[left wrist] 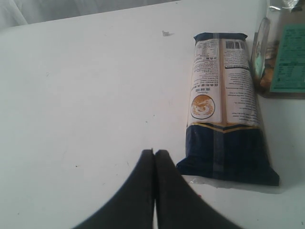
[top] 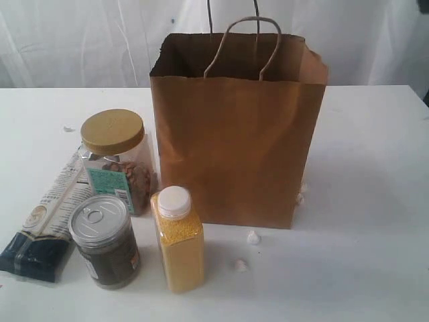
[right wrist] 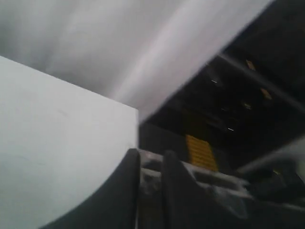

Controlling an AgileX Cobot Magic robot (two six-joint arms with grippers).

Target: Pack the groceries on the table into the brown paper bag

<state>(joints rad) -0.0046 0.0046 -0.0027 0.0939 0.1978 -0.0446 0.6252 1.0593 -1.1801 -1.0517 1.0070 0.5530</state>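
The brown paper bag (top: 234, 134) stands open in the middle of the table (top: 362, 201). To its left are the tan-lidded clear jar (top: 112, 134), the silver-lidded dark jar (top: 104, 241) and the white-capped yellow bottle (top: 178, 238). The long white-and-navy packet (top: 47, 221) lies flat at far left. My left gripper (left wrist: 154, 153) is shut and empty, just beside the navy end of the packet (left wrist: 224, 105). My right gripper (right wrist: 150, 160) is blurred past the table's edge, fingers a narrow gap apart. Neither the carton nor the pouch shows. The exterior view shows neither gripper.
Small white scraps (top: 253, 237) lie on the table in front of the bag. The jar's teal label (left wrist: 288, 62) shows beyond the packet. Dark framework with yellow marks (right wrist: 200, 150) lies behind the right gripper. A white curtain hangs behind the table.
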